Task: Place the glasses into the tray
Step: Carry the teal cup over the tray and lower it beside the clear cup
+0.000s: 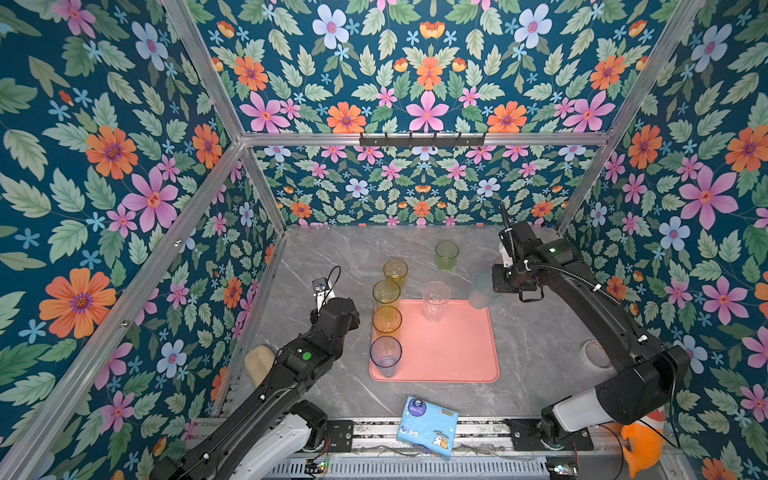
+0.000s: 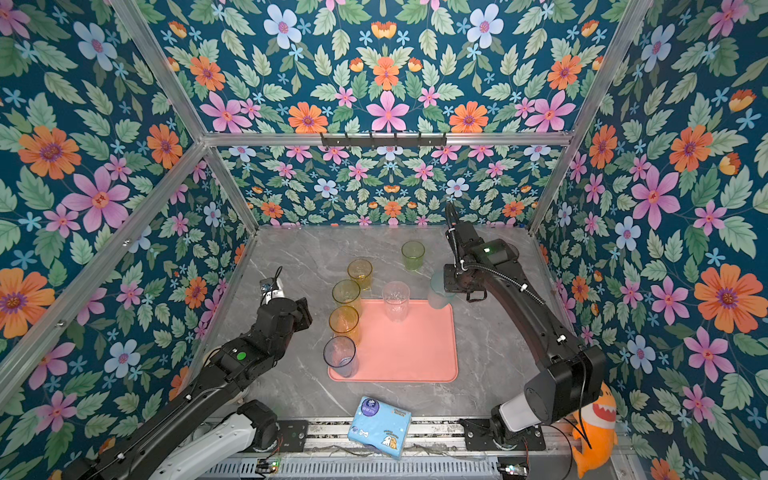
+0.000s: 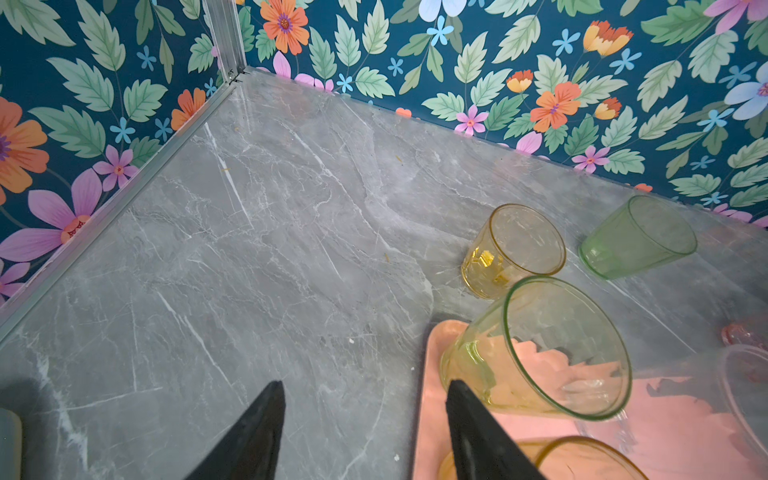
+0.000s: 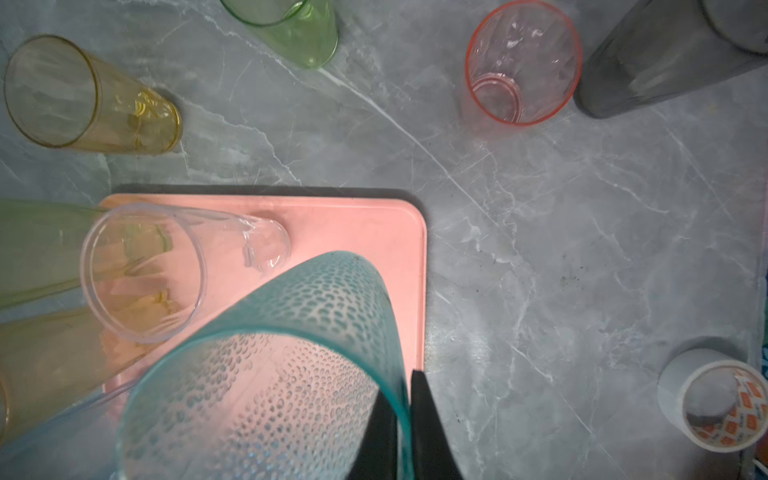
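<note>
Gripping teal glass [image 4: 291,332] by rim, right pincer [image 4: 401,399] hovered above tray [image 1: 449,353] corner. Clear glass [image 1: 436,301] plus three more sat inside. Left pincer [image 3: 365,386] half-open, empty. Short amber glass [image 4: 91,95], green glass [image 4: 286,29], pink glass [image 4: 521,62], smoky glass [image 4: 665,54] left on tabletop [image 1: 532,340].

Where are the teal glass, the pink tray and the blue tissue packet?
teal glass [image 4: 324,291]: right wrist view, dotted side wall.
pink tray [image 1: 449,349]: a top view, bare floor.
blue tissue packet [image 1: 428,426]: a top view, top face.
</note>
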Motion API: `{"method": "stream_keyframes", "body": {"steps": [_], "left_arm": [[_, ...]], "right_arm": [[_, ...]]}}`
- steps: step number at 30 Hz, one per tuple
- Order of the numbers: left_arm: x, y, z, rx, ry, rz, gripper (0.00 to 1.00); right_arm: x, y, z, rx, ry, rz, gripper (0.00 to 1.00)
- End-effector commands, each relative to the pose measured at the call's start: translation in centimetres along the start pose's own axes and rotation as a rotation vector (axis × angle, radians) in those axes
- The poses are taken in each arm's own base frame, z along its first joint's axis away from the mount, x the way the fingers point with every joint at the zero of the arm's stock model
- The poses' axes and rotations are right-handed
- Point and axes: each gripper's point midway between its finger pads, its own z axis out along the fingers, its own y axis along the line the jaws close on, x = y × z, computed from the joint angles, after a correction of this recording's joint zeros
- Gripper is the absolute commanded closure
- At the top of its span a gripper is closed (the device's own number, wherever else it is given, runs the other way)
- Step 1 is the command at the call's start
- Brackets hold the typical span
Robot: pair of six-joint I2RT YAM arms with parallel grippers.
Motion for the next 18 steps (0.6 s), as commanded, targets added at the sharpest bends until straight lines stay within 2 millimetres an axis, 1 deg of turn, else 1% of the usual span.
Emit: {"method": "stream_keyframes", "body": {"steps": [1,4,8,12,15,18], "left_arm": [[-0.5,-0.1,0.0,-0.005,-0.015,-0.006,0.35],[-0.5,-0.3,0.2,-0.001,-0.012,-0.003,0.35],[-0.4,-0.6,0.4,0.005,-0.005,-0.001,0.36],[-0.3,-0.8,0.5,0.015,-0.006,-0.006,0.36],[-0.2,-0.9,0.6,0.019,-0.001,-0.007,0.36],[-0.3,-0.9,0.5,0.024,-0.001,-0.012,0.35]], "right_arm": [[0.5,0.5,0.8,-0.007,0.006,0.015,1.0],[1.6,0.9,1.8,0.002,0.042,0.005,1.0],[3.1,1.8,2.7,0.001,0.071,-0.027,1.0],[4.3,3.2,3.8,-0.01,0.105,-0.091,1.0],[5.0,4.0,4.3,-0.003,0.132,-0.122,1.0],[5.8,5.3,4.7,-0.015,0.133,-0.175,1.0]]}}
